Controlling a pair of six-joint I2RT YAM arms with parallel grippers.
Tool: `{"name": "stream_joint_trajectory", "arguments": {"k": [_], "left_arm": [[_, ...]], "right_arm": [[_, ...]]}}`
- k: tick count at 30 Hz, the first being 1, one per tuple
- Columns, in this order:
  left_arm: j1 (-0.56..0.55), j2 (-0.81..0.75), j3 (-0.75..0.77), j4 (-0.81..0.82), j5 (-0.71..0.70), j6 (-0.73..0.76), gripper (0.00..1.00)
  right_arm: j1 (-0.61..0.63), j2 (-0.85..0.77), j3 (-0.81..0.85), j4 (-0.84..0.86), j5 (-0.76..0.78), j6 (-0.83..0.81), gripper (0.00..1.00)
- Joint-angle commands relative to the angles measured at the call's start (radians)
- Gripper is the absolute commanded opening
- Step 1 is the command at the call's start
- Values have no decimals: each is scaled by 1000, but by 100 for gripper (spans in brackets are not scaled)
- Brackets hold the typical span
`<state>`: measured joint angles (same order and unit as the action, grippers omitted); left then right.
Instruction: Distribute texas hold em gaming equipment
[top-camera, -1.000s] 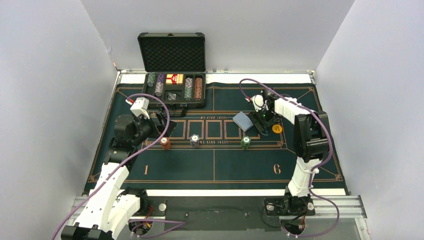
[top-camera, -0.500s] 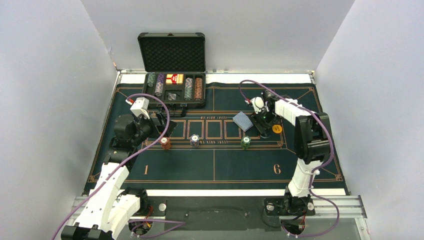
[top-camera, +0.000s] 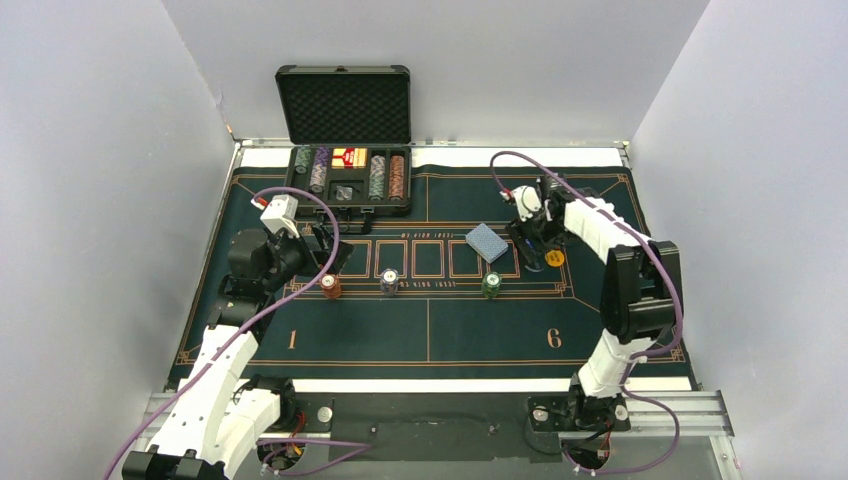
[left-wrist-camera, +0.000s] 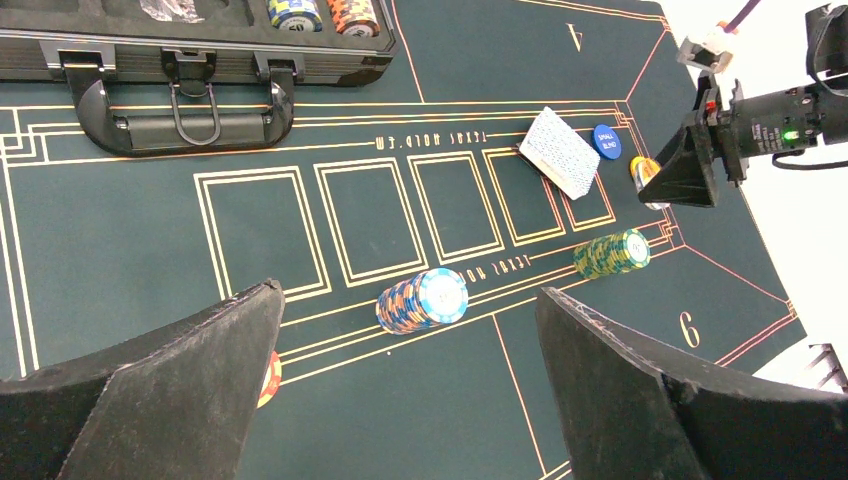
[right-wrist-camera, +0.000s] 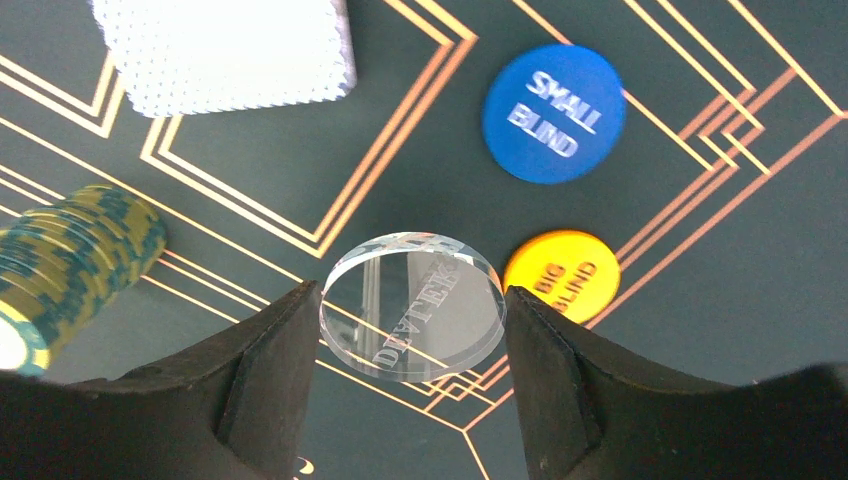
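Note:
My right gripper (right-wrist-camera: 410, 300) is shut on a clear engraved dealer disc (right-wrist-camera: 412, 305), held just above the green mat. Under it lie the orange "big blind" disc (right-wrist-camera: 562, 275) and the blue "small blind" disc (right-wrist-camera: 553, 113). The blue-backed card deck (right-wrist-camera: 225, 50) lies to the far left of them, and a green chip stack (right-wrist-camera: 70, 270) stands at the left. From above, the right gripper (top-camera: 528, 240) hovers between the deck (top-camera: 487, 242) and the orange disc (top-camera: 553, 258). My left gripper (left-wrist-camera: 408, 292) is open and empty above the mat, over a red-brown chip stack (top-camera: 331, 287) and near a blue-orange one (left-wrist-camera: 423, 300).
The open black case (top-camera: 345, 180) with several more chip rows and red card boxes stands at the back left of the mat. Its handle (left-wrist-camera: 180, 110) points toward the left gripper. Three chip stacks stand in a row along the mat's middle line.
My right arm has swung a little to the right and toward the front, carrying its gripper nearer the orange disc. The left arm has not moved.

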<state>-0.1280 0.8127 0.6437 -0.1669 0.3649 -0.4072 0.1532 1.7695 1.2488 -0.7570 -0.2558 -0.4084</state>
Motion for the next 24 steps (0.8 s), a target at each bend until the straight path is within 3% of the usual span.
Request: {"name": "stream_joint_trajectory", "arguments": {"k": [1,11,19,21,23,24], "left_arm": [[11,-1,1,59,20,-1,98],[10,-5,-1,61,26,-2,98],[11,-4,-1,61,26,-2,98],[10,-3,-2,60,25,-2,98],[10,0,-2,61,25,-1,98],[10,1,-1,61,26,-2,98]], "right_arm": [[-75,-55,32,6,-4,0,45],[-259,69,207,-3,121,-11,46],[-297,261,401,-42,223,5,49],[-307,290,424,-51,224,10,51],[-314,304,436,-64,204,9,61],[-315,306,438,-71,196,9,71]]}}
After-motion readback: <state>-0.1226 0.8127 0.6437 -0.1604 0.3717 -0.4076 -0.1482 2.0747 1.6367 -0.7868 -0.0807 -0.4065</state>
